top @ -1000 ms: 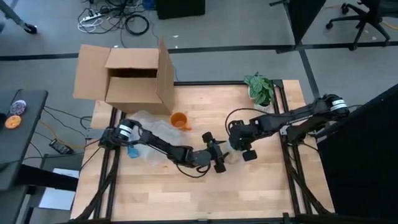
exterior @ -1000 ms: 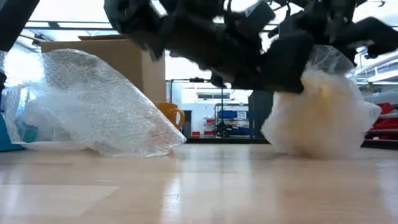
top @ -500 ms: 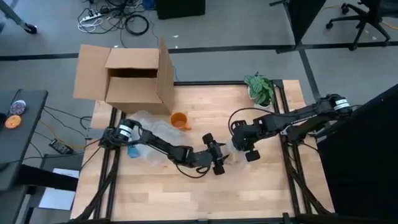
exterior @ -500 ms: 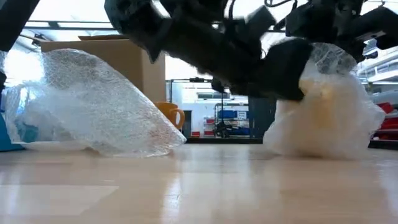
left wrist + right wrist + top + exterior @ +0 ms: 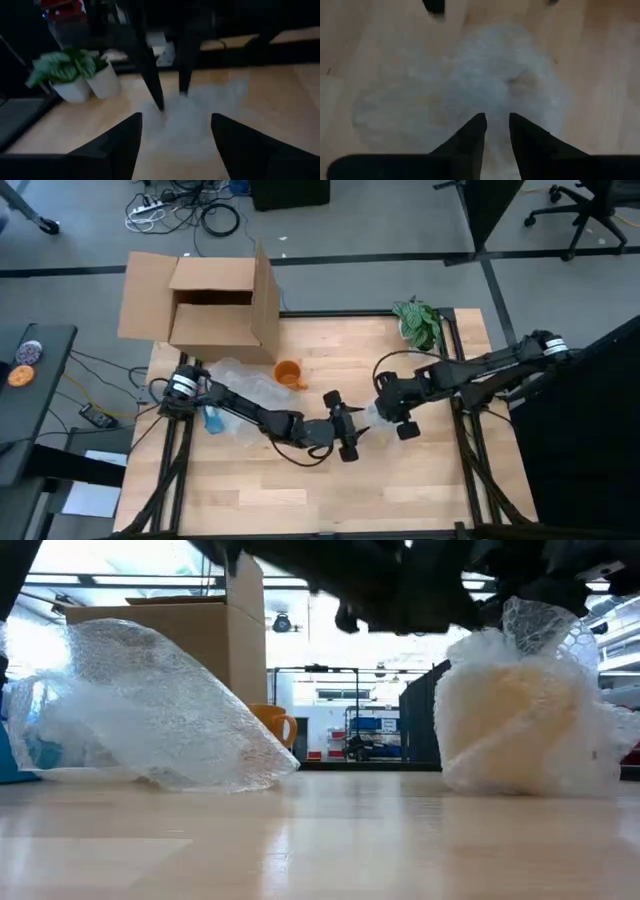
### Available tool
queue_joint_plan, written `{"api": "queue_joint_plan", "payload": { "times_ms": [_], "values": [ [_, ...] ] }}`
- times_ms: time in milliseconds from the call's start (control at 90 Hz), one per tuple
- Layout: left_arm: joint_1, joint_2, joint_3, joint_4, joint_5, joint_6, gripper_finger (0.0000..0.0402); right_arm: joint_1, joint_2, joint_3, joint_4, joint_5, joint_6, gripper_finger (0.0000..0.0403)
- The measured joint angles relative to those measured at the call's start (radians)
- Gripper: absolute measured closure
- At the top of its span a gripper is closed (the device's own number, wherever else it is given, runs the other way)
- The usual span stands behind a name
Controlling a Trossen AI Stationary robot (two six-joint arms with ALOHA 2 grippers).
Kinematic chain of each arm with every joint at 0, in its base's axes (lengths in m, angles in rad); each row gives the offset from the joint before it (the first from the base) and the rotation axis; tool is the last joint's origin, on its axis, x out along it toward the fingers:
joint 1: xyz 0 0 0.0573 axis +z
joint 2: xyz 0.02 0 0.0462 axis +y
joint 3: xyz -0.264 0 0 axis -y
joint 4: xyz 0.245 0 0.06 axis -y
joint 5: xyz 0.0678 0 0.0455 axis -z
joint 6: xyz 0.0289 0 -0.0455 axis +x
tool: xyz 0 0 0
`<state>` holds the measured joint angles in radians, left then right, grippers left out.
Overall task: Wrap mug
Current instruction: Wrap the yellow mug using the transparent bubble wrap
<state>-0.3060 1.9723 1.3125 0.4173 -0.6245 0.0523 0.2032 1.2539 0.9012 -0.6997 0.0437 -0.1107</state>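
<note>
The high view looks down at a slant from well above, taking in the whole worktop [image 5: 400, 480], the cardboard box [image 5: 210, 305] at its far left corner and the floor around it. The low view sits at worktop height, close in, facing level across the boards to the room behind. It shares the bubble-wrapped bundle [image 5: 520, 720] and orange mug [image 5: 275, 725] with the high view. Each wrist view looks down, close, on that same bundle [image 5: 490, 85]; the left one also shows the potted plant [image 5: 75, 75].

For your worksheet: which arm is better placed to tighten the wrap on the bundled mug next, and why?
Probably the right: the right gripper sits directly over the wrapped mug, fingers nearly closed at the wrap. The left gripper waits open beside it.
</note>
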Motion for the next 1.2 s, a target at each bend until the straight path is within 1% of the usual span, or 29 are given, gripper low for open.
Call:
{"api": "queue_joint_plan", "payload": {
  "times_ms": [78,144,200,322,433,533,744,856,922,967,1067,1200],
  "values": [
    [-0.004,-0.02,0.0,0.015,0.005,0.0,0.0179,0.006,0.031,0.0,0.011,-0.011,-0.014,0.0365],
    [-0.004,-0.022,0.0,0.04,0.028,-0.009,0.0179,0.012,0.058,0.0,0.016,-0.013,-0.018,0.0389],
    [0.007,-0.008,0.001,0.057,0.057,-0.031,0.0179,0.012,0.075,0.0,0.019,-0.013,-0.019,0.0398],
    [0.044,0.065,0.001,0.111,0.099,-0.109,0.0179,0.012,0.096,0.0,0.022,-0.007,-0.007,0.0398],
    [0.073,0.137,-0.001,0.177,0.101,-0.139,0.0179,0.012,0.094,0.0,0.025,-0.007,0.001,0.0401],
    [0.098,0.166,0.0,0.198,0.107,-0.176,0.0179,0.012,0.086,0.0,0.021,-0.006,0.006,0.0402],
    [0.122,0.172,0.002,0.182,0.109,-0.21,0.0179,0.011,0.023,0.003,-0.011,0.009,0.015,0.0402],
    [0.123,0.172,0.002,0.173,0.102,-0.202,0.0179,0.01,-0.017,0.054,-0.067,0.053,0.012,0.0402],
    [0.123,0.172,0.003,0.159,0.101,-0.214,0.0179,0.01,-0.041,0.082,-0.064,0.061,0.012,0.0402],
    [0.123,0.172,0.003,0.153,0.1,-0.214,0.0179,0.01,-0.055,0.089,-0.04,0.048,0.007,0.0403],
    [0.123,0.172,0.003,0.153,0.099,-0.213,0.0179,0.01,-0.058,0.089,0.005,-0.018,0.004,0.0403],
    [0.122,0.171,0.003,0.151,0.102,-0.189,0.0179,0.006,-0.01,0.056,0.016,-0.022,0.021,0.0403]
  ]
}}
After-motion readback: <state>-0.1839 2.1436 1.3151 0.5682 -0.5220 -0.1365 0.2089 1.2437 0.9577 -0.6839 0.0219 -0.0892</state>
